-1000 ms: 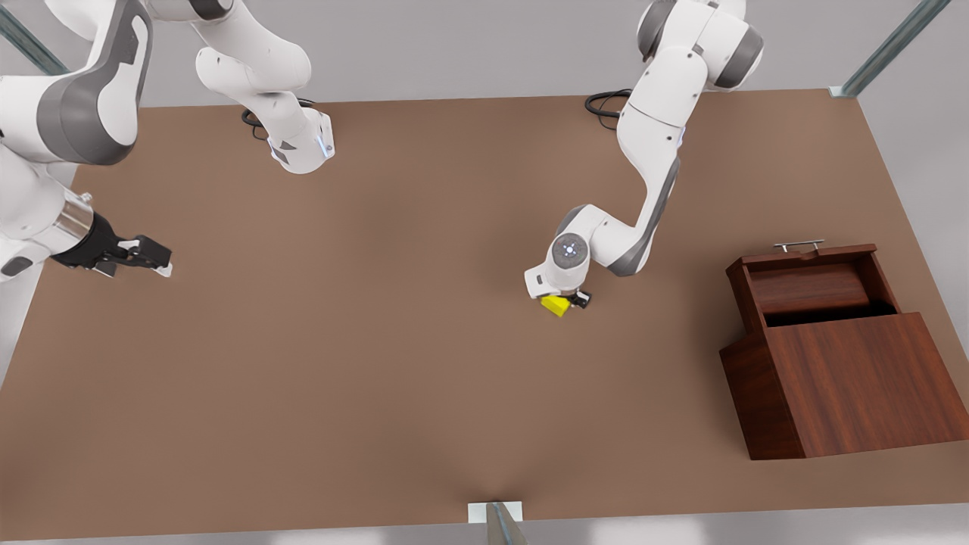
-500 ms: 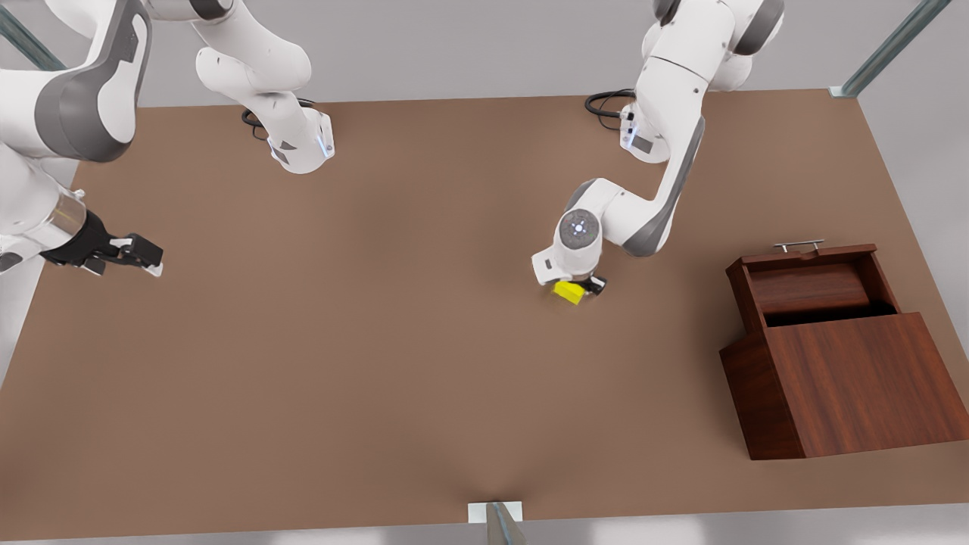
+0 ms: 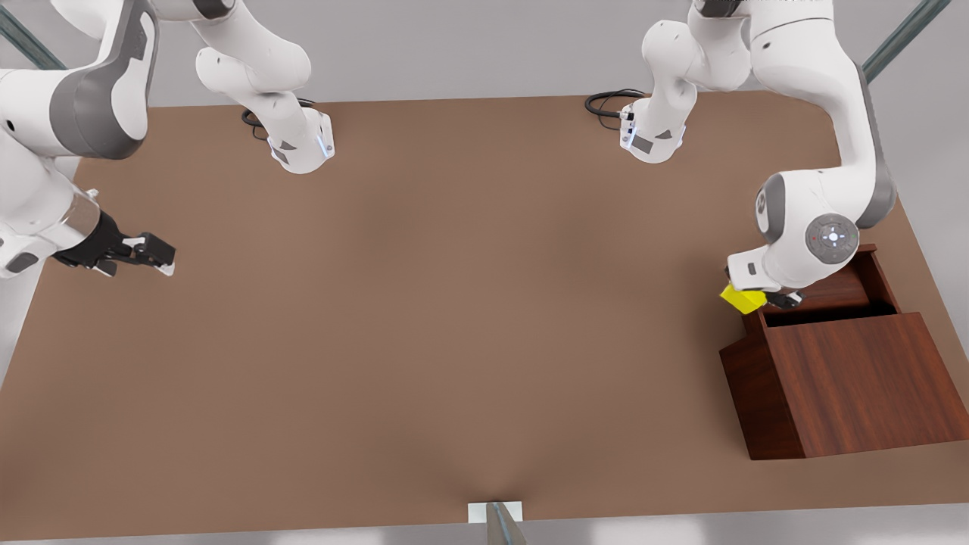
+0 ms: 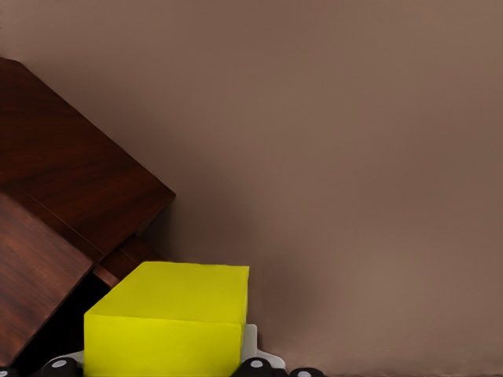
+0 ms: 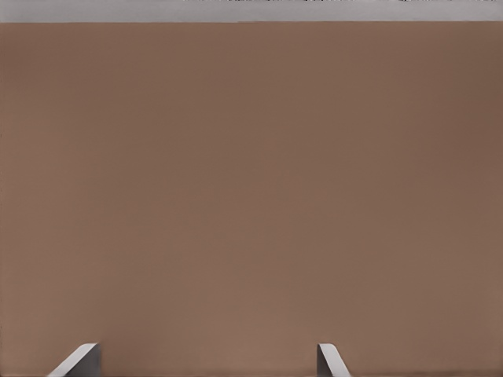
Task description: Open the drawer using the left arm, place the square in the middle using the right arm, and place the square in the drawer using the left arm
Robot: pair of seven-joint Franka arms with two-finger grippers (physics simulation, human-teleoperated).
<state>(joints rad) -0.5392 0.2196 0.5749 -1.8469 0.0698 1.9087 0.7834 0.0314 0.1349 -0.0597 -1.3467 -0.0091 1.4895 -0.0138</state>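
Observation:
The square [image 3: 742, 298], a small yellow cube, hangs in the air at the near-left corner of the open drawer [image 3: 821, 291], just outside its side wall. My left gripper [image 3: 763, 299] is shut on it, under the white wrist at the front view's right. In the left wrist view the square [image 4: 169, 323] sits between the fingers, with the wooden box [image 4: 71, 181] beside it. The drawer is pulled out from the dark wooden box [image 3: 848, 382]; the arm hides its handle. My right gripper [image 3: 155, 256] waits open near the table's edge at the front view's left, its fingertips [image 5: 78, 361] apart over bare tabletop.
The brown tabletop [image 3: 424, 318] spreads wide between the two arms. Both arm bases [image 3: 303, 147] [image 3: 651, 136] stand at the far edge, with black cables beside them. A small white bracket [image 3: 496, 513] sits at the near edge.
My left arm has lifted the square from the middle of the table and swung it toward the front view's right, up to the open drawer. The right gripper has barely shifted.

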